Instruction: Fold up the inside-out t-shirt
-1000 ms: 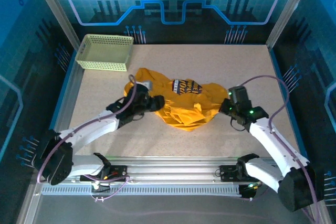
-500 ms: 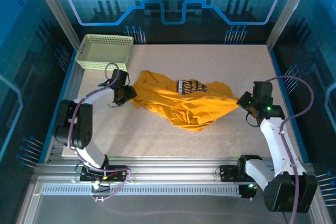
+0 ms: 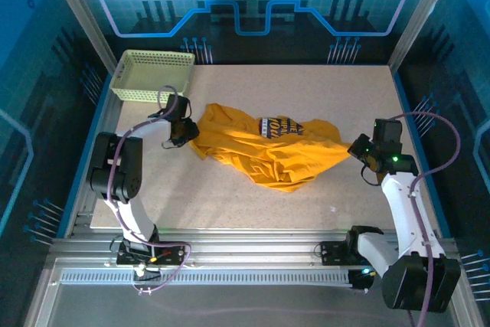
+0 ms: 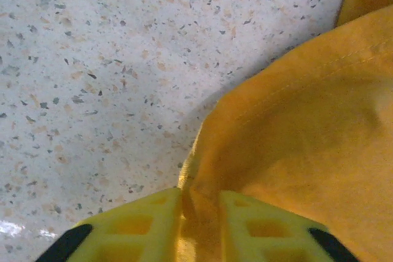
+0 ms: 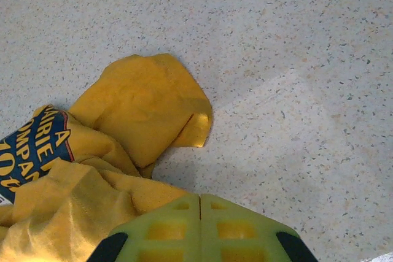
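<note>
T-shirt [image 3: 260, 155] slack betw. grippers: left edge pinched by left gripper [image 4: 199, 199], right tip by right gripper [image 5: 199, 200], its jaws pressed together. Bare tabletop [image 3: 321, 89] seen front & rear.

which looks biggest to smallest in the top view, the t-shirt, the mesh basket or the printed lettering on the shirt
1. t-shirt, the widest spread
2. mesh basket, clearly smaller
3. printed lettering, just a small patch
</note>
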Robot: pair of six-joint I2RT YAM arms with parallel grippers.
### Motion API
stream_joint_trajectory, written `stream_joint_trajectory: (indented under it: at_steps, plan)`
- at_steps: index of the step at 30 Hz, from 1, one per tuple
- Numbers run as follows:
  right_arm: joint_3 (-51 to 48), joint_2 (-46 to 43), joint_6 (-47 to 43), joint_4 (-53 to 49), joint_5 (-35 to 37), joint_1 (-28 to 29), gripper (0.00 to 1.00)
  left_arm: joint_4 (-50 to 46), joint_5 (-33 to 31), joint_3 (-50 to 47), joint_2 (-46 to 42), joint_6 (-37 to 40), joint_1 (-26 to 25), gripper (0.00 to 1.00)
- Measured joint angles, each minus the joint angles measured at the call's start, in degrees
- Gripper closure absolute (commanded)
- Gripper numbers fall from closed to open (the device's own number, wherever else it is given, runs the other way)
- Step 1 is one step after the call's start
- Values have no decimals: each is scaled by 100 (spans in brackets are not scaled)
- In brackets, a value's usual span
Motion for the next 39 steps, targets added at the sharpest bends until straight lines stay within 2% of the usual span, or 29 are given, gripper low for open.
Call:
stream_joint_trajectory:
  at_steps: [4,10,13,16,21,24,28,33,36,39]
  plan:
    - [168,35,-17,-46,-7,-33,100,-17,0,0,94,0,22,82]
    - [439,160,-42,-66,-20,-33,100,-17,39,-2,103,-2,26,80]
    - [496,186,-42,-61,-22,-33,100,-17,129,-2,103,-7,26,87]
    - [538,262,-42,-61,-61,-33,100,-4,243,-2,103,-39,26,100]
    - [807,409,-87,-175,-151,-33,100,-13,363,-17,-31,-111,37,100]
    - [1427,446,-125,-387,-188,-33,100,-15,461,-15,-551,-175,127,100]
    - [2741,450,-190,-527,-254,-33,100,17,546,256,-1797,-297,352,100]
    - [4188,446,-387,-555,-133,-33,100,527,413,938,-3359,-227,422,100]
    - [4426,343,-474,-463,-96,-33,100,717,262,1088,-3886,-98,433,100]
    - [4133,188,-516,-352,-162,-33,100,739,197,1043,-3853,-96,481,100]
